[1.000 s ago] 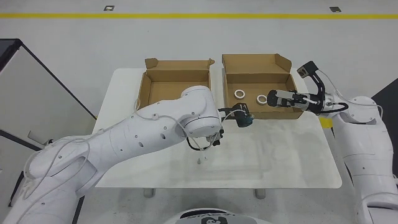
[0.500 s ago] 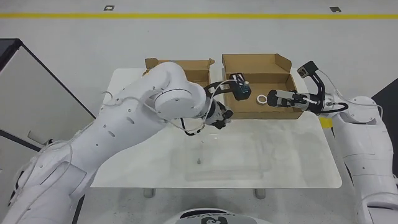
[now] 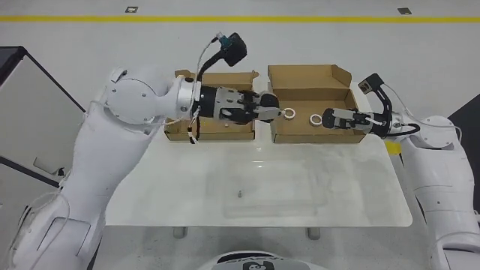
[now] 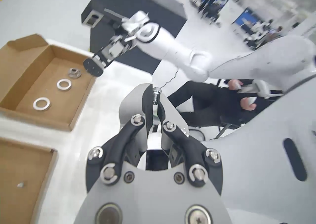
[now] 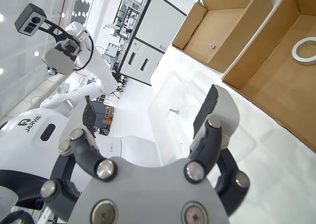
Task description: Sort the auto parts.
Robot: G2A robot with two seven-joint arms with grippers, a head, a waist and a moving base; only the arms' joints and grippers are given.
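While the right claw [image 3: 330, 118] has kept still, spread open and empty above the right box [image 3: 311, 94], the left arm has done all the moving. A second ago it was low over the table [image 3: 352, 187], just in front of the boxes. It has since lifted and swung round, and it now reaches sideways across the left box [image 3: 214, 82].

The left claw [image 4: 152, 101] is closed on a small bolt [image 4: 156, 92], which is pinched at the very fingertips with its head poking out. From above, the tip of the claw sits about over the gap between the two boxes, close to the right box's near wall.

The pick-up therefore looks finished, and the carry nearly so. The right box holds two rings [image 4: 64, 84] and a nut [image 4: 74, 73]. The left box has one short bolt [image 5: 212, 46] lying in it, so the held bolt most likely belongs there. For that, the claw would need to draw back a little over the left box before letting go.

Another bolt [image 5: 174, 111] waits in the clear tray [image 5: 170, 81] on the table, so more sorting remains.
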